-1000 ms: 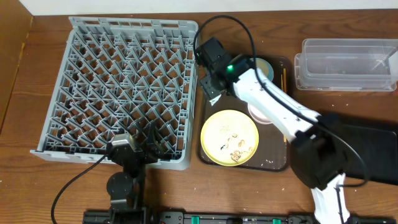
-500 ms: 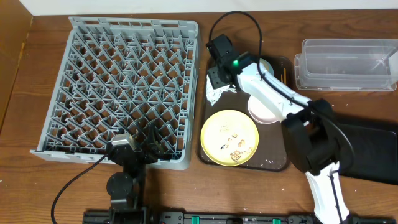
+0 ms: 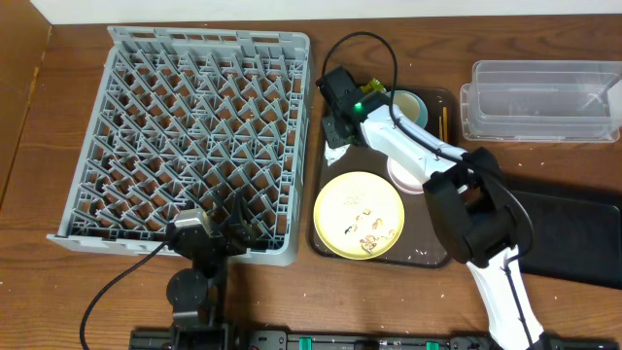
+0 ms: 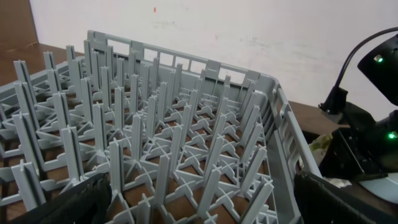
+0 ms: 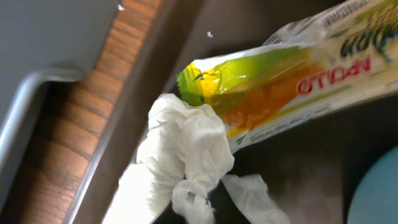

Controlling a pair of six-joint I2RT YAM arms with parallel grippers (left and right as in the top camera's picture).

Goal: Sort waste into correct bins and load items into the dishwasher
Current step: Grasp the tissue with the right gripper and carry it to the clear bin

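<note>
You have wooden table (image 3: 58, 282) carrying: grey dish rack (image 3: 209, 37) upper left, dark brown tray (image 3: 428, 243) centre, just beside rack, clear tub (image 3: 539, 102) upper right, black bin (image 3: 573, 238) lower right.

Napkin (image 5: 186, 149) crumpled paper; wrapper (image 5: 273, 93) glossy; rack (image 3: 194, 37) matt plastic.

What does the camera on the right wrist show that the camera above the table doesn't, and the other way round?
Only the right wrist view shows the snack wrapper close enough to see its red lettering and its green and orange print. Only the overhead view shows the yellow plate with crumbs, the clear tub and the black bin. Both show the crumpled white napkin held in the right gripper over the edge of the dark brown tray.
</note>
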